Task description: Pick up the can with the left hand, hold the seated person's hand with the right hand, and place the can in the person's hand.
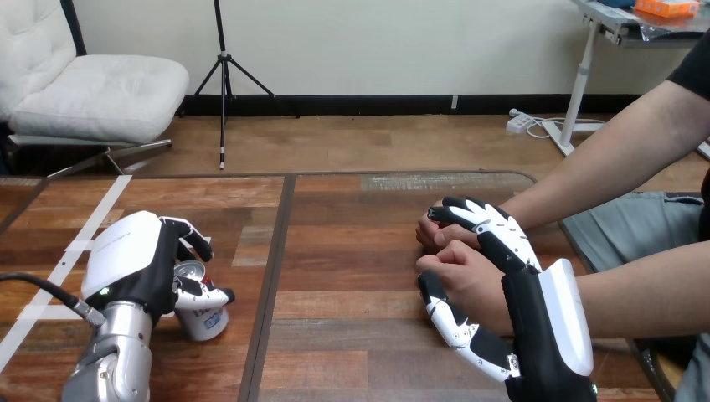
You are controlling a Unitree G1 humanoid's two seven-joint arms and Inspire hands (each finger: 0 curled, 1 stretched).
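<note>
Over the wooden table (352, 335), toward its right side: holding the right hand (536, 314) open above the person's hand (465, 280), grasping nothing. Just behind, below those fingers, the person's other hand (429, 237). At the table's left part: clenched with the left hand (138, 255) round the can (203, 318), fingers and thumb wrapped about its upper part. Upright, slightly tilted, well apart from the person's hands; whether lifted or standing, cannot tell.
</note>
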